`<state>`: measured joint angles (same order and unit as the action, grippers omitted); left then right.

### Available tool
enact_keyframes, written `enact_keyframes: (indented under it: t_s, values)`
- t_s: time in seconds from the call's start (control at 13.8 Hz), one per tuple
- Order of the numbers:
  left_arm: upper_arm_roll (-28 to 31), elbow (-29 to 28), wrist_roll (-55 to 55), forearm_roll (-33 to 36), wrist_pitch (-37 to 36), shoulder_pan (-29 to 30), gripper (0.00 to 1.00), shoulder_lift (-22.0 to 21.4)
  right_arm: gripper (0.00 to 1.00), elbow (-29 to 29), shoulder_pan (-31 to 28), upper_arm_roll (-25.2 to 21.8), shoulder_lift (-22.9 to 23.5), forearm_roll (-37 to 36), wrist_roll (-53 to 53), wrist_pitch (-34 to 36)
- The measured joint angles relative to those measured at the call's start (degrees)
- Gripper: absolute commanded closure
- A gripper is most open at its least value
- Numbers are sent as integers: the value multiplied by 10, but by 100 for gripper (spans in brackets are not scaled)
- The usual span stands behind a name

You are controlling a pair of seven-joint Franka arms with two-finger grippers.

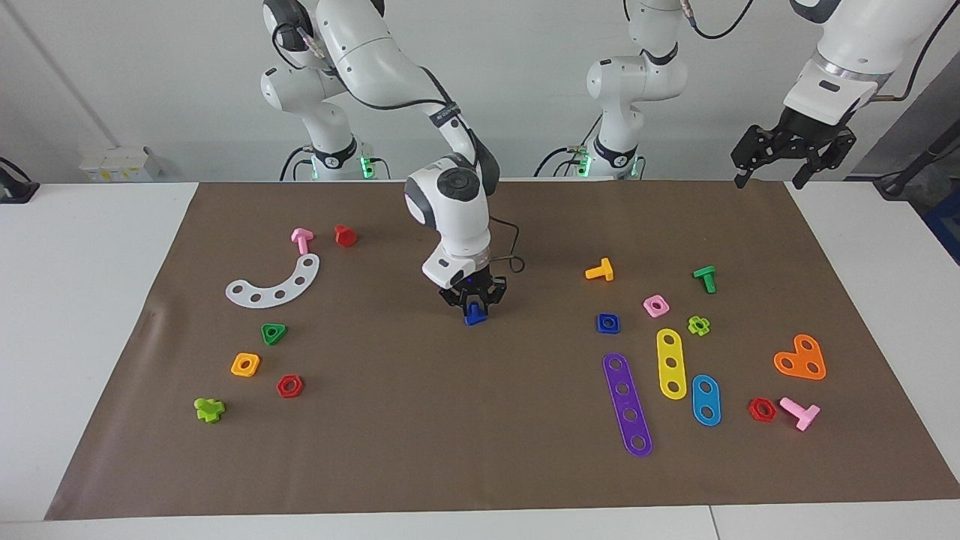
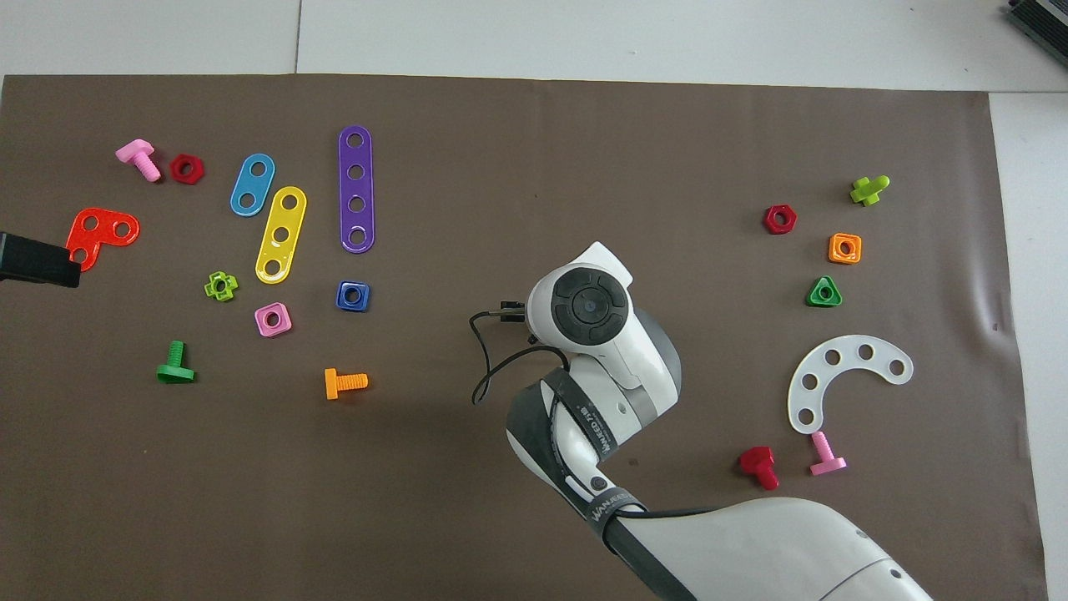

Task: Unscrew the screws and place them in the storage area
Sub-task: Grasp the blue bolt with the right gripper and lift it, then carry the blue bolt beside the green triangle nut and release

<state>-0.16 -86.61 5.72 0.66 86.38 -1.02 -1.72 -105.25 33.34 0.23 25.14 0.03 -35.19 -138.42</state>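
Right arm bends down from its base to mid-mat in the facing view, its wrist vertical, and the right gripper [image 1: 474, 305] clamps the dark-blue screw [image 1: 475, 318] just above the brown mat [image 1: 450, 435], between the white curved strip [image 1: 274, 284] and the blue square nut [image 1: 607, 323]; the left gripper [image 1: 791, 150] waits raised with fingers spread. In the overhead view the right arm's wrist hides that gripper and the screw, beside the white strip's stretch of mat

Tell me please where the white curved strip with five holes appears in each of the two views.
Facing view: the white curved strip lies on the brown mat toward the right arm's end of the table, at the picture's left.
Overhead view: it lies at the picture's right.
Shared landmark: the green triangular nut, beside the strip and farther from the robots.
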Motion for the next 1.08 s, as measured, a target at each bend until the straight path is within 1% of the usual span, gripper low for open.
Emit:
enact_keyframes:
  t_s: [0.22,0.36,0.51,0.65,0.79,0.87,1.08]
  values:
    - [0,0,0,0,0,0,0,0,100,0,-1,-2,-1,0,0,0]
    - [0,0,0,0,0,0,0,0,100,2,-3,-3,-9,0,0,3]
    - [0,0,0,0,0,0,0,0,100,5,-8,-6,-36,0,0,24]
    - [0,0,0,0,0,0,0,0,100,8,-23,-8,-77,0,0,57]
    - [0,0,0,0,0,0,0,0,100,9,-51,-8,-112,0,3,90]
    - [0,0,0,0,0,0,0,0,100,8,-70,-8,-122,0,16,101]
    - [0,0,0,0,-1,0,0,0,100,7,-137,-9,-129,-1,90,124]
